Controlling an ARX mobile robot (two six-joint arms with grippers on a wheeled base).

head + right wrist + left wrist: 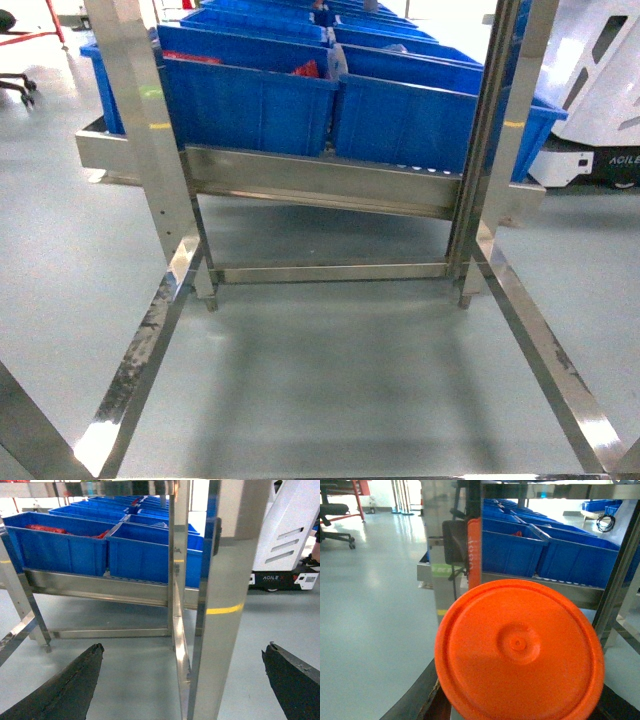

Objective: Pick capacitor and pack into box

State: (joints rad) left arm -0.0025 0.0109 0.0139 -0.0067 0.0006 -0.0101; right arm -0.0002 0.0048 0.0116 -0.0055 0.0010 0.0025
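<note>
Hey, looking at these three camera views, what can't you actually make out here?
- Left wrist view: an orange disc fills the frame, hiding the left gripper's jaws.
- Head view: neither gripper shows; the steel post covers part of the blue bins.
- All views: no pink box visible.
- Right wrist view: the red items in the far bin are too small to identify.
- Right gripper: jaws spread, bases cut off by the bottom edge.

Ahead, rows of bins (250,100) sit side by side on a low rack shelf (320,185), running back into the distance. Two upright posts (150,130) stand in front of them, left and right, with floor rails (140,365) reaching toward the camera. A wheeled machine (600,90) sits right of the rack. In the left wrist view, a round disc (519,650) fills the foreground, before the bins.
</note>
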